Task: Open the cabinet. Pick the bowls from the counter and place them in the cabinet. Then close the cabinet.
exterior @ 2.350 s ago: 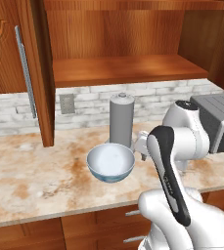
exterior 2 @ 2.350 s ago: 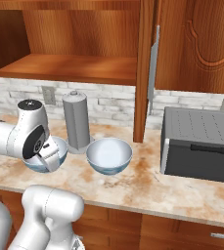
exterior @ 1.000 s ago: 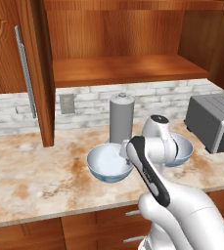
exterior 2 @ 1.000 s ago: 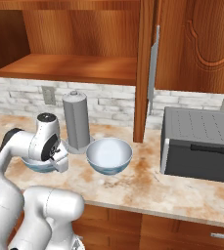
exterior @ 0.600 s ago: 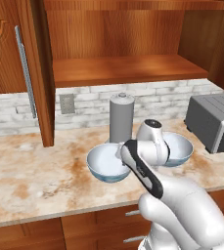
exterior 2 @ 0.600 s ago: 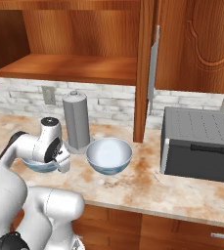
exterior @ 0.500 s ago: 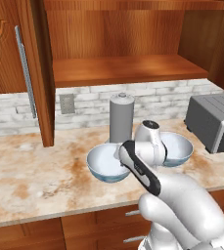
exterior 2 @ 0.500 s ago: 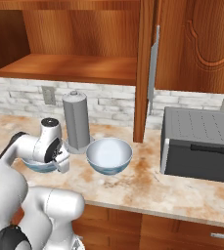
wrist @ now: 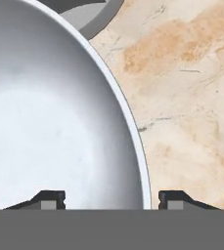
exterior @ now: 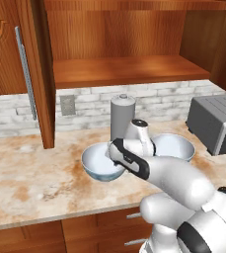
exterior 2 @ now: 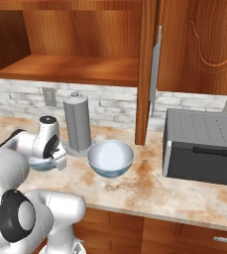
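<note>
Two glossy pale bowls stand on the mottled beige counter. The left bowl has my gripper over its right rim. The jaws are open and straddle that rim, one tip inside the bowl and one outside, neither touching it. In the left base view my forearm hides the fingers. The right bowl sits free. Above, the cabinet stands open with a bare wooden shelf.
A grey upright cylinder stands just behind and between the bowls, close to my hand. A dark grey box appliance sits at the right. The open doors jut out over the counter.
My hand has shifted a little to the left and down, settling over the left bowl's rim. The left bowl has shifted a little to the left; the right bowl and the cylinder have not moved.
</note>
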Robot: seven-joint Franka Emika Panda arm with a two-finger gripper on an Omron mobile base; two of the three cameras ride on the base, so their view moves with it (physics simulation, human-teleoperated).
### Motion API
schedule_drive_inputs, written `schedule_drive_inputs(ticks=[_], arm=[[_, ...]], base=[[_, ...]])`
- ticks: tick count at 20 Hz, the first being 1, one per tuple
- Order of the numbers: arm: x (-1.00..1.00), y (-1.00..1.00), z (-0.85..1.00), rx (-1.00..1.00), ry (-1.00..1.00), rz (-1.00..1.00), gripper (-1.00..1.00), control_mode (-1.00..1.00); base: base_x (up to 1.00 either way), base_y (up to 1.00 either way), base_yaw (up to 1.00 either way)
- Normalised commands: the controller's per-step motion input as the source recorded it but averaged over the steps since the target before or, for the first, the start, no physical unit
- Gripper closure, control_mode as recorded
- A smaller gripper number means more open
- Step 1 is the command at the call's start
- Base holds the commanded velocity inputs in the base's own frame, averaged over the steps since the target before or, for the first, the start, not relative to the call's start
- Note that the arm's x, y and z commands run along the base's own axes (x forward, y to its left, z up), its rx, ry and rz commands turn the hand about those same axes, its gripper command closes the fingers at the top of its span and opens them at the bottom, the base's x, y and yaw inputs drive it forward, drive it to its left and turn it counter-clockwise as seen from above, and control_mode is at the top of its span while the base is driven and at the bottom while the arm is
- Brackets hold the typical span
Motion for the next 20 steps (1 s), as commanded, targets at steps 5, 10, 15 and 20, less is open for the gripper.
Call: schedule_drive_inputs(ticks=[5,10,15,20], arm=[[-0.01,0.4,-0.18,0.0,0.0,-0.03,1.0,-1.0],[-0.34,0.13,-0.02,0.0,-0.02,-0.23,1.0,-1.0],[-0.4,-0.17,0.33,0.08,0.0,-0.4,1.0,-1.0],[-0.53,-0.28,0.8,0.21,-0.01,-0.36,1.0,-1.0]], base=[[0.0,0.0,0.0],[0.0,0.0,0.0],[0.0,0.0,0.0],[0.0,0.0,0.0]])
